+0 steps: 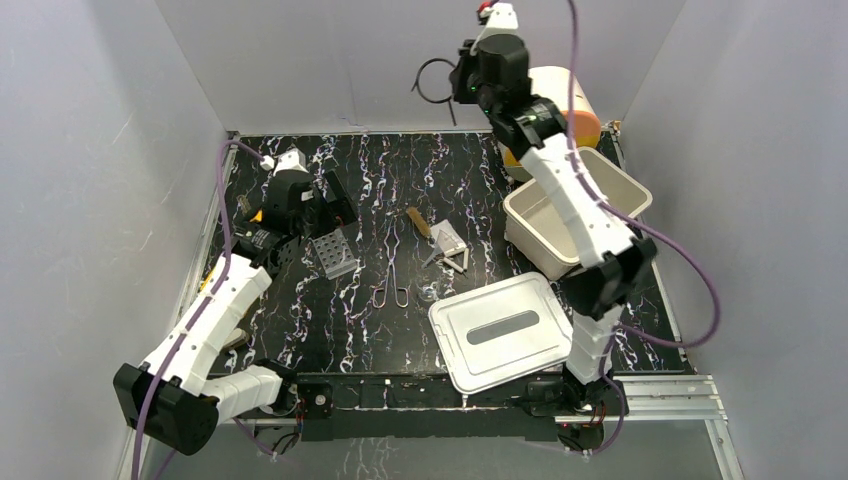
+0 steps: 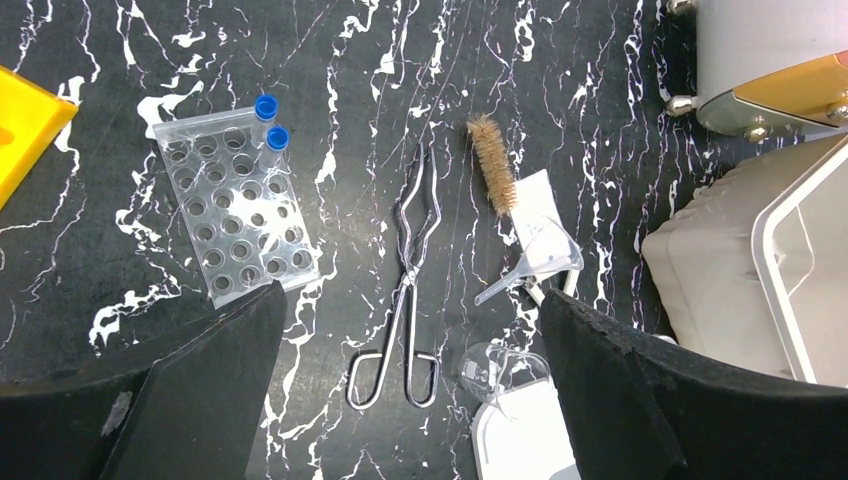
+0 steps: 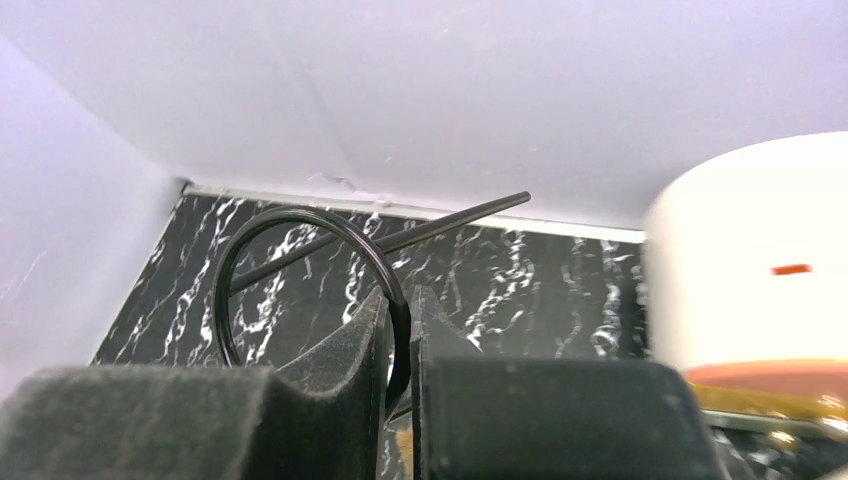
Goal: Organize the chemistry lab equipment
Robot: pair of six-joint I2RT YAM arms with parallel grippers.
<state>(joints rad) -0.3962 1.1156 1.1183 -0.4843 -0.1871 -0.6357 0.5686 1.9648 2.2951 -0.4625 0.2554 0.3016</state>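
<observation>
Wide-spread, the left gripper hangs empty over the black marbled table. Below it, from the left, lie a tube rack with two blue-capped tubes at its far corner, metal tongs, a bristle brush and a white triangle. Further right sit a pale tub and its lid. High up by the white back wall, the right gripper pinches a black wire loop.

High overhead view, left wrist downward sharing tongs, right wrist level rearward
</observation>
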